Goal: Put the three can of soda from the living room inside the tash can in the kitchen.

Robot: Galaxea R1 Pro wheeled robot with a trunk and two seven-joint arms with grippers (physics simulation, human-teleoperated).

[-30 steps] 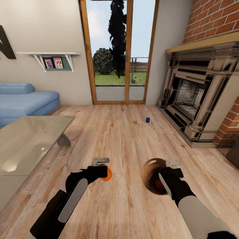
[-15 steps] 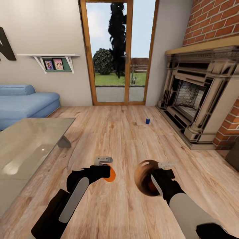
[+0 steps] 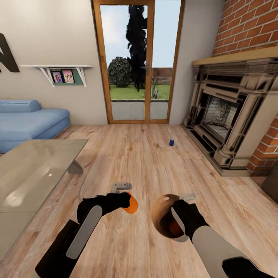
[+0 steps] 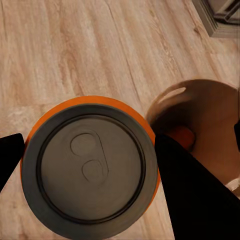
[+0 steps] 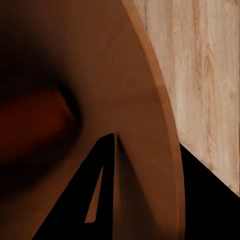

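Observation:
An orange can of soda (image 3: 131, 204) hangs above the wood floor with my left gripper (image 3: 124, 197) shut on it. In the left wrist view its grey top (image 4: 92, 162) sits between the black fingers (image 4: 187, 192). My right gripper (image 3: 180, 213) is shut on the rim of the brown tash can (image 3: 164, 220), which is tilted with its mouth towards the left gripper. A second orange can (image 3: 175, 228) lies inside it, also seen as an orange can (image 5: 30, 125) deep in the bin (image 5: 145, 100). The dark blue can (image 3: 172, 142) stands on the floor near the fireplace.
A glass coffee table (image 3: 34, 170) stands at the left, with a blue sofa (image 3: 27, 119) behind it. The ornate fireplace (image 3: 227, 116) and brick chimney line the right side. A glazed door (image 3: 139, 61) is straight ahead. Open wood floor lies between.
My right arm has carried the tash can to the left, closer to the orange can. The left gripper has edged right with its can. The view has tilted up slightly.

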